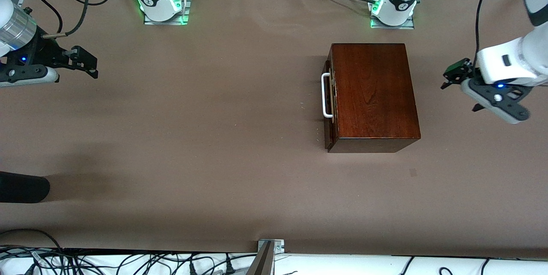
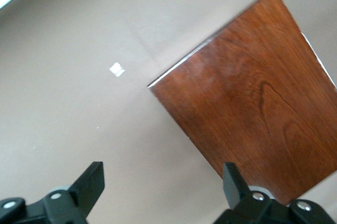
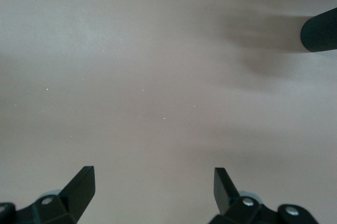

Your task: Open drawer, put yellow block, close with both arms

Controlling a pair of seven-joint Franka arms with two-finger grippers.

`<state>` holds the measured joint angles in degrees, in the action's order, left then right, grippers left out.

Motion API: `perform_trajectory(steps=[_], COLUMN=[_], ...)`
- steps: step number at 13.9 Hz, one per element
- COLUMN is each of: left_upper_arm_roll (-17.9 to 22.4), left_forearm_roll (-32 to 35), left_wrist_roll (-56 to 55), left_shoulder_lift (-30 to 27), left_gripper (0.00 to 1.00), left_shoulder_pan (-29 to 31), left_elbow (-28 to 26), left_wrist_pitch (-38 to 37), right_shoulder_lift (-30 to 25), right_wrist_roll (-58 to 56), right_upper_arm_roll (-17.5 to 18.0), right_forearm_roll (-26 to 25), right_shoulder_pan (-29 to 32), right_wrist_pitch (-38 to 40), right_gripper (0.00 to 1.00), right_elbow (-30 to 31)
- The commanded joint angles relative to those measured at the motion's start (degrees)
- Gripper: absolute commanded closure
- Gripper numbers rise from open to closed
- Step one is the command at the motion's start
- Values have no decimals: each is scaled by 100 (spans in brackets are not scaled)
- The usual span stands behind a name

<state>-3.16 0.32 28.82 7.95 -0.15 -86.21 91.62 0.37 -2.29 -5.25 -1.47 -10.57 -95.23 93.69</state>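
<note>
Front view: you had both arms at the two ends of the brown table (image 1: 192, 138), with no yellow block visible in any view.
Wooden box: the dark reddish-brown box (image 1: 373, 95) stood toward the left arm's end of the table.
Drawer: you saw the drawer (image 1: 329, 95) shut into the box, its white bar handle (image 1: 326, 96) facing the right arm's end.
Left gripper: your left gripper (image 2: 163, 184) hung over the bare table just beside the box, fingers spread wide and holding nothing.
Right gripper: your right gripper (image 3: 154, 187) hung over the bare table at its own end, well apart from the box, fingers fully apart and empty.
Black object: a dark rounded cylinder (image 1: 23, 187) lay at the table edge near the right arm's end.
</note>
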Motion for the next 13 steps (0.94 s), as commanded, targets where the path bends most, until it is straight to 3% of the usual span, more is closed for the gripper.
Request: perform_trajectory(steps=[1,3,6,10,13], left_upper_arm_roll=[175,421,641,721,738], left_forearm_roll=[-41,-23,-23,-23,-23], left_wrist_roll=[-1565,-2352,-2424,-3284,-3295], left_shoulder_lift=[-794,-1005,-953,-970,-970], left_gripper=[0,0,0,0,0], left_shoulder_pan=[-161,-223,-389,-477,-530], left_elbow=[-800,-818,-932,-1011,-1055], left_wrist_pitch=[514,121,40,14,-30], right_shoulder_lift=[25,25,25,25,25], right_wrist_roll=[98,89,98,98,98], right_upper_arm_roll=[24,24,24,24,24], right_forearm_roll=[7,7,7,7,15], right_shoulder_pan=[2,2,2,2,2], right_wrist_pitch=[48,48,48,48,57], right_gripper=[0,0,0,0,0], right_elbow=[-105,-105,-105,-105,-105])
